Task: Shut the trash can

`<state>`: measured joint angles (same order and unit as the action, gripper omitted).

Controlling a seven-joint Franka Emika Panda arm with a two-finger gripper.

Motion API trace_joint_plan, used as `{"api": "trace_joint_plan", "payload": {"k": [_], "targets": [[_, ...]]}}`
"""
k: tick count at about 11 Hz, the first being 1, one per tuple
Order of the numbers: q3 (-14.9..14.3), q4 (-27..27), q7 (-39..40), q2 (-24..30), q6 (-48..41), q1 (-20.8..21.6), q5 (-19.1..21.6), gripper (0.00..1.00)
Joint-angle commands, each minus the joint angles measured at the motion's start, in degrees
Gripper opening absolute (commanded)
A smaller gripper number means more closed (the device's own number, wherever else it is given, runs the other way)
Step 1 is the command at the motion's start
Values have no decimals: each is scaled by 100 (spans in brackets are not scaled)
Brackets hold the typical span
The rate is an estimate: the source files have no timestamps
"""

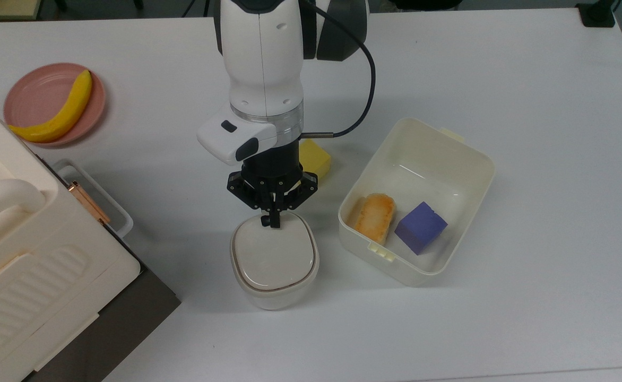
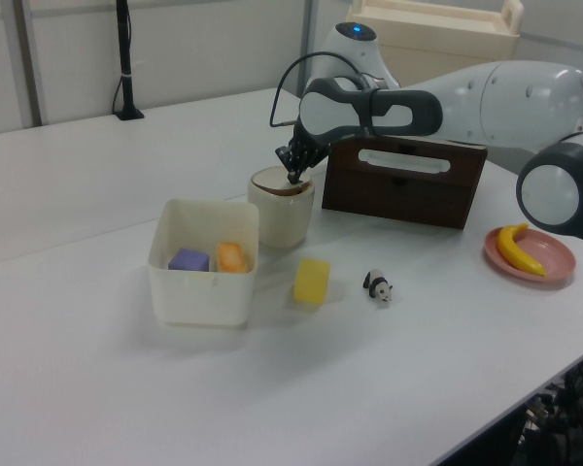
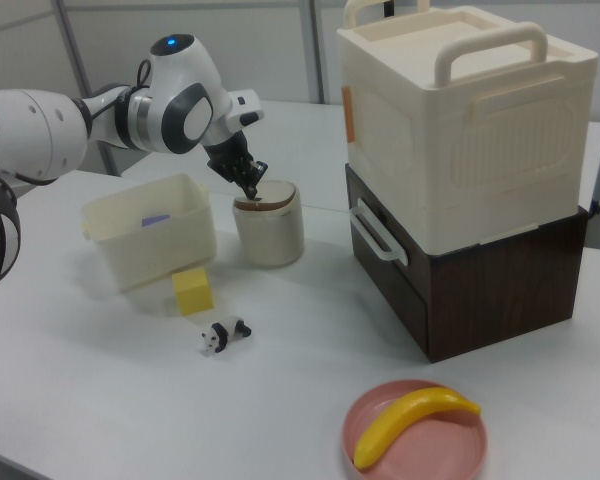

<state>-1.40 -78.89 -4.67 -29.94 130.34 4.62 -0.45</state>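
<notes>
Table (image 1: 528, 69): a white surface is stretching under everything, with the arm reaching across it from the top view's upper edge.
Ribbed case (image 3: 470, 120): a big cream case with a handle is sitting on a dark wooden box (image 3: 480, 270), well off to the top view's left of the gripper.
Tub (image 1: 449, 154): a cream rectangular tub is standing near the gripper, to the top view's right of it, holding a piece of toast (image 1: 374, 215) and a purple cube (image 1: 421, 226) side by side.
Plate (image 1: 35, 95): a pink plate is carrying a yellow banana (image 1: 59, 114), well apart from the gripper, towards the top view's upper left.
Trash can (image 1: 274, 270): the small cream-white bin is standing directly below the gripper, between the wooden box and the tub – its beige lid (image 1: 274, 254) is tilted and not fully closed.
Gripper (image 1: 272, 218): the black fingers are pressed together, clenched on nothing, and are pointing down at the lid's edge nearest the arm; whether the tips are touching the lid is not clear.
Sponge (image 2: 312, 282): a yellow block is lying just behind the gripper in the top view, partly hidden by the wrist.
Panda (image 3: 223, 337): a tiny black-and-white figure is lying on the table – in the right view it is below the gripper, in front of the sponge.
</notes>
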Motion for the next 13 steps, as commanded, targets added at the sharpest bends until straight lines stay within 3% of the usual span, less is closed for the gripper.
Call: {"api": "trace_joint_plan", "payload": {"k": [1,6,8,10,11,13], "targets": [[-10,-100,-149,-117,247,48,-34,0],[-10,-408,-70,-170,247,48,-544,0],[-10,-338,-218,30,194,65,-308,0],[-10,-442,-482,574,-68,170,-96,0],[-10,-565,-465,838,-609,206,-96,7],[69,-1082,-439,1548,-1559,163,-96,38]]}}
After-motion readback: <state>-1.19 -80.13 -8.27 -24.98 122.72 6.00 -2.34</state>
